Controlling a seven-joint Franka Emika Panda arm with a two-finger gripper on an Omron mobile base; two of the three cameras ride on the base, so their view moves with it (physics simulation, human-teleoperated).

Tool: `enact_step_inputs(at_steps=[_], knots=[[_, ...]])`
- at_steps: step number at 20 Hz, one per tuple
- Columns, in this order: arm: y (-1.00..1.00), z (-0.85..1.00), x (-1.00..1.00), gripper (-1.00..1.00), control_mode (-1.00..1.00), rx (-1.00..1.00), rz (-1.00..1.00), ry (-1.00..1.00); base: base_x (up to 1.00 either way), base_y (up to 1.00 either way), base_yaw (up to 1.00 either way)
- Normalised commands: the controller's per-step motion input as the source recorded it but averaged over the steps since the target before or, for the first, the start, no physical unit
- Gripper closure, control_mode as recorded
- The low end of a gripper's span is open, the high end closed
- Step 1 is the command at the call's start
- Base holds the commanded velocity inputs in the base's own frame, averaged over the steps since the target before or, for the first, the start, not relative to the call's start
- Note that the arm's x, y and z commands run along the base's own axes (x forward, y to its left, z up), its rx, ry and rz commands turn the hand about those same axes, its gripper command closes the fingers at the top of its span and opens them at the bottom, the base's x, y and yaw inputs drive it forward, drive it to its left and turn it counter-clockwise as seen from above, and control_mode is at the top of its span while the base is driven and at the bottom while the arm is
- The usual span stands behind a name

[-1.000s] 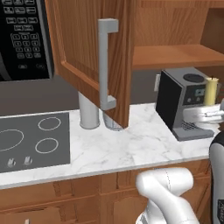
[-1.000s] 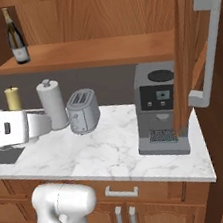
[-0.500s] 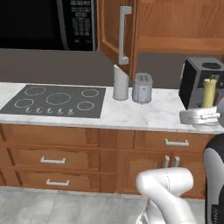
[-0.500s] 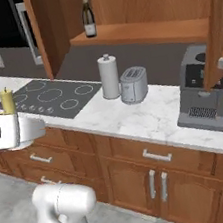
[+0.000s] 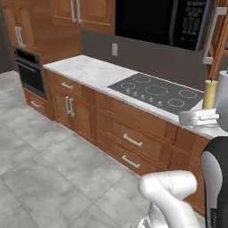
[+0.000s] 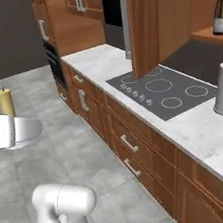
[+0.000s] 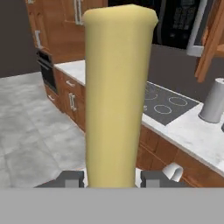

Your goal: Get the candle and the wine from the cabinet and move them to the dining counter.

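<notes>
Kitchen aisle, grey tile floor point(image 5: 40, 178). Gripper point(image 7: 111, 178) clenched on candle point(image 7: 117, 96), upright between fingertips point(image 7: 70, 178), carried over floor. Wine point(image 6: 219, 14) on shelf of cabinet point(image 6: 145, 22), well apart.

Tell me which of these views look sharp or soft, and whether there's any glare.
Hand view: the candle looms huge and soft-edged, held between the gripper tips. Left base view: cooktop rings crisp, even flat light. Right base view: no glare on the marble worktop.
</notes>
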Motion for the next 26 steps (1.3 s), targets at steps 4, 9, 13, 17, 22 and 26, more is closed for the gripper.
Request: enact_step_inputs(at_steps=[4, 9, 13, 17, 22, 26], knots=[[0.0, 0.0, 0.0, 1.0, 1.0, 0.0, 0.0, 0.0, -0.09, 0.02, 1.0], [0.0, 0.0, 0.0, 1.0, 1.0, 0.0, 0.0, 0.0, -0.08, 0.02, 1.0], [0.0, 0.0, 0.0, 1.0, 1.0, 0.0, 0.0, 0.0, -0.08, 0.01, 1.0], [0.0, 0.0, 0.0, 1.0, 1.0, 0.0, 0.0, 0.0, -0.08, 0.0, 1.0], [0.0, 0.0, 0.0, 1.0, 1.0, 0.0, 0.0, 0.0, -0.09, 0.0, 1.0], [0.0, 0.0, 0.0, 1.0, 1.0, 0.0, 0.0, 0.0, -0.06, 0.0, 1.0]])
